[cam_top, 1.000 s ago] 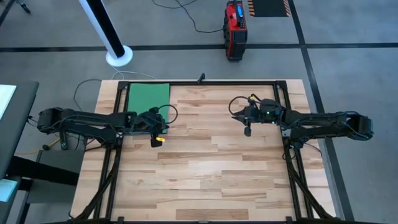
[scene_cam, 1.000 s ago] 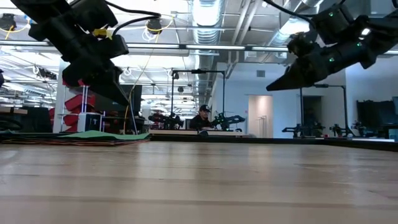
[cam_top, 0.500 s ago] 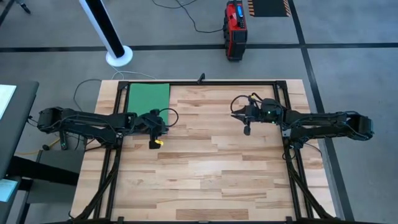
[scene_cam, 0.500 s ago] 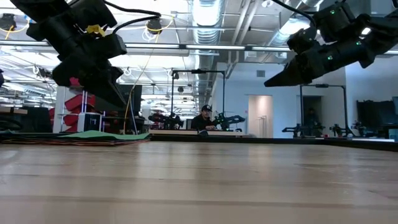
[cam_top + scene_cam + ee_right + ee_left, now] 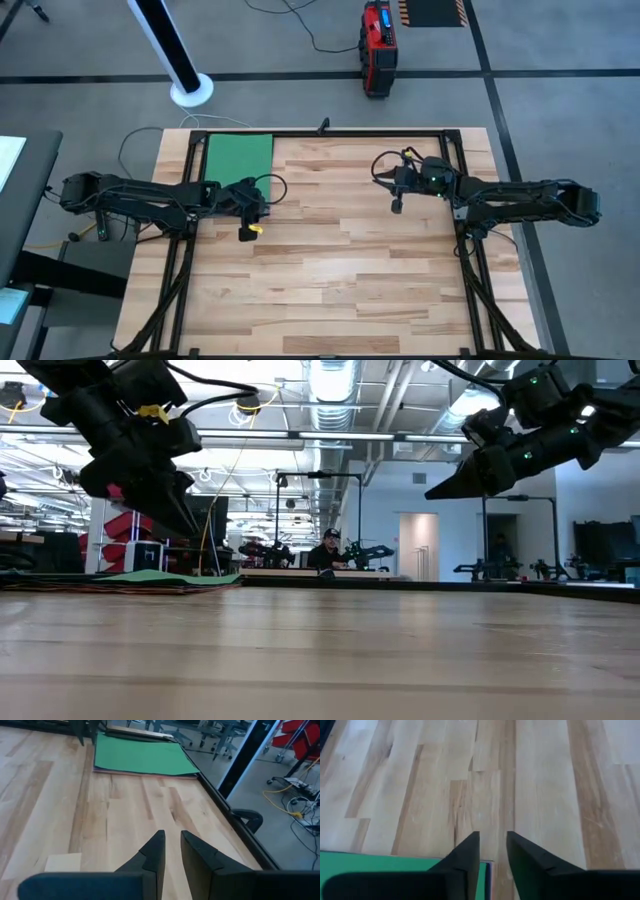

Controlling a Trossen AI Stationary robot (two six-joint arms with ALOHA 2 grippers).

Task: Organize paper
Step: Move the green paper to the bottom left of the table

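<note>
- Paper stack (image 5: pixel 238 157), green sheet on top, lies at the table's (image 5: pixel 340 260) far left corner.
- Left gripper (image 5: pixel 247 226) hovers just beside the stack's near edge, fingers nearly together, empty.
- Right gripper (image 5: pixel 397 205) hangs well apart, apparently narrow-gapped, empty.

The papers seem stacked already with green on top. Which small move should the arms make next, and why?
Probably lift both arms away. The paper lies in one stack at the table's far left corner, green on top. The left gripper and right gripper hang above the wood, holding nothing, fingers slightly apart.

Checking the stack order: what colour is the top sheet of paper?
Green; the top sheet shows best in the high view.
</note>
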